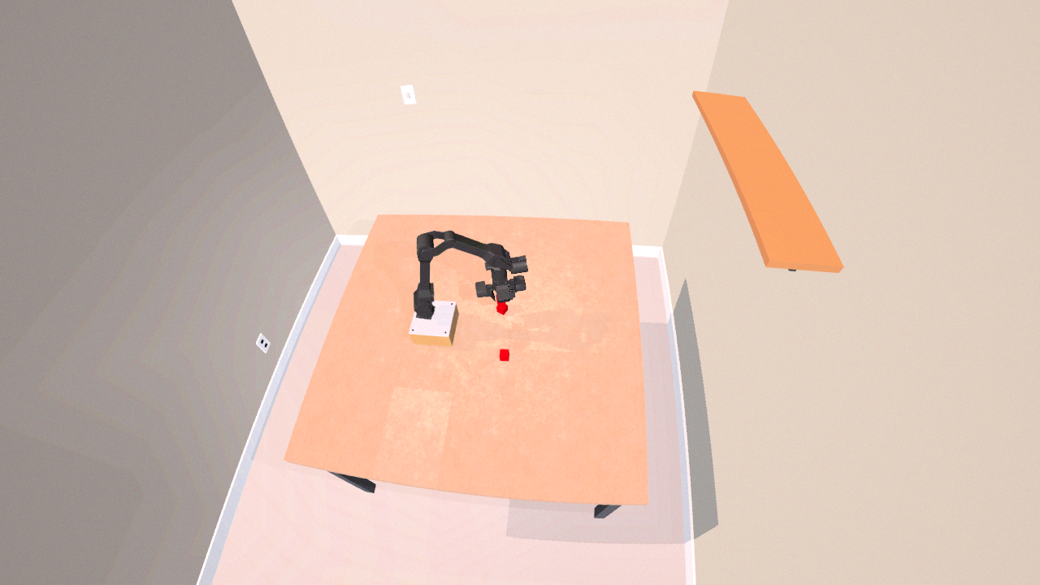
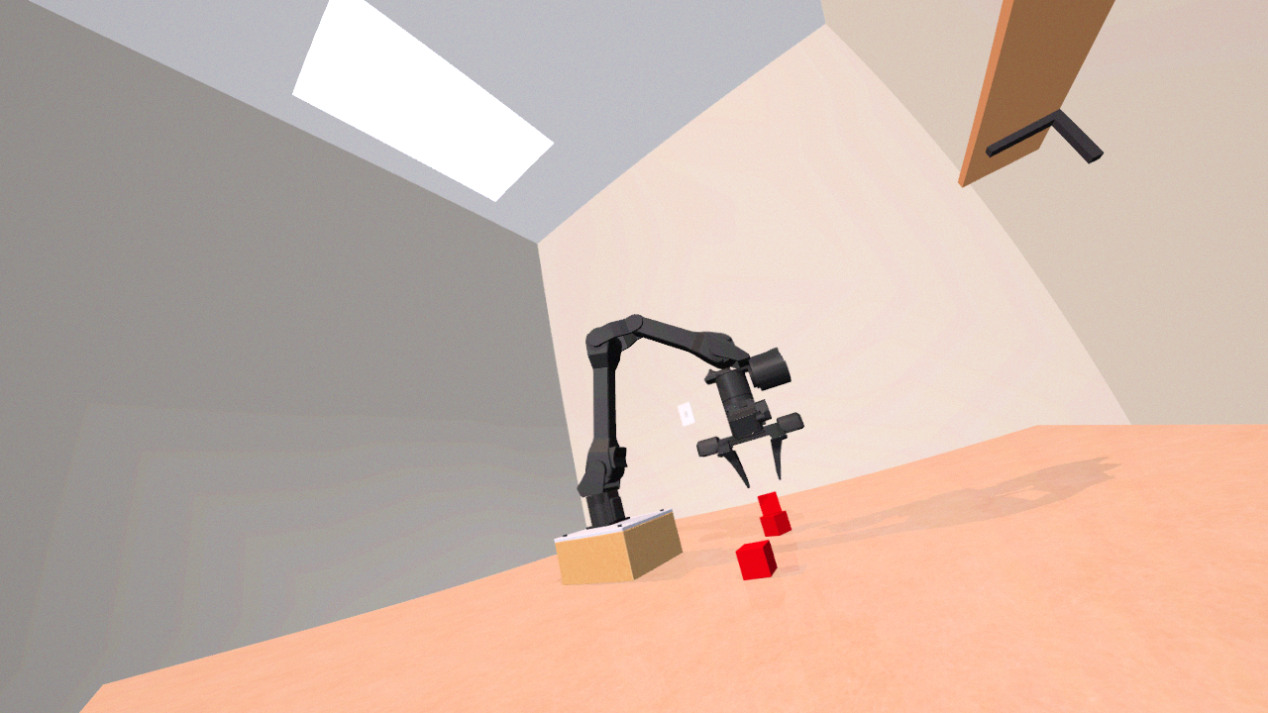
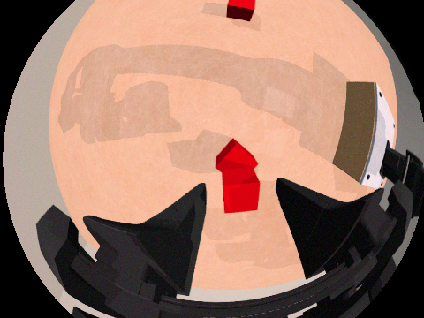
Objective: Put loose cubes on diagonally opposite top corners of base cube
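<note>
Gripper: the gripper (image 2: 761, 467) hangs above the stack with its two dark fingers spread apart and nothing between them; both tips stand clear of the red blocks below.
Arm: the black arm (image 2: 611, 390) rises from its mount, bends at the elbow and reaches out over the table (image 2: 887, 576), wrist pointing down.
Placed cube: one red cube (image 2: 768, 502) sits on top of the base cube, shifted toward one of its corners and turned a little against it; from the wrist view (image 3: 236, 155) it overhangs on one side. I cannot tell whether it lies quite level.
Base cube: the red base cube (image 2: 776, 523) stands on the table right under the open fingers, carrying the placed cube; in the wrist view (image 3: 242, 194) it shows between the two fingertips.
Loose cube: the second loose cube (image 2: 755, 560) rests by itself on the table, near the stack but apart from it, on the side away from the wall (image 1: 504, 354).
Mount: the tan box (image 2: 620, 550) with a white top holds the arm's foot, beside the cubes.
</note>
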Tool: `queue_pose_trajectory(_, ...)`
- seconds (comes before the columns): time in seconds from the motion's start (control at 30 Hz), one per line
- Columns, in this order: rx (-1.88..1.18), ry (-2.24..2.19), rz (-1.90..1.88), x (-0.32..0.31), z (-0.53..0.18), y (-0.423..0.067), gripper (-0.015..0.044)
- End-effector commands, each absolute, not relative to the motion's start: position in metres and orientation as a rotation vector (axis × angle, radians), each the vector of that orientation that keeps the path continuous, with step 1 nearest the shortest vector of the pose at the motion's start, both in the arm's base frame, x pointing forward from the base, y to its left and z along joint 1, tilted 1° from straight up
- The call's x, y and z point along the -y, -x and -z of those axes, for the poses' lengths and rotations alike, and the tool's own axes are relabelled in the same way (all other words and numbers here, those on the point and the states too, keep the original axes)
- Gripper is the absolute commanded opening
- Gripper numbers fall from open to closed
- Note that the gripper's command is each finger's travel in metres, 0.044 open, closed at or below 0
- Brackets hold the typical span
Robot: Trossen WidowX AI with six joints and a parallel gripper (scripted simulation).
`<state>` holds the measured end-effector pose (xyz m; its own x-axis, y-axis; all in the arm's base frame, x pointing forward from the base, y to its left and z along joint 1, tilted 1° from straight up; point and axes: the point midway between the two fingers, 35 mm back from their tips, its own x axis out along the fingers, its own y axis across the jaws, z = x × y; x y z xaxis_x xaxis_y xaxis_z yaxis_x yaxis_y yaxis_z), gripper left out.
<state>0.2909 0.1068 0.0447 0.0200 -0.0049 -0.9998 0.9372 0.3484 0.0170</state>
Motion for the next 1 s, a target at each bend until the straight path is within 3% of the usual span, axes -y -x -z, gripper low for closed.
queue_pose_trajectory(0.0,-1.321,-0.979,0.961,-0.078,-0.052,-0.309,0.0265)
queue_pose_trajectory(0.63,-1.229,-1.110,1.103,0.094,-0.089,-0.338,0.0265)
queue_pose_trajectory(0.97,-1.226,-1.114,1.108,0.102,-0.053,-0.339,0.0265)
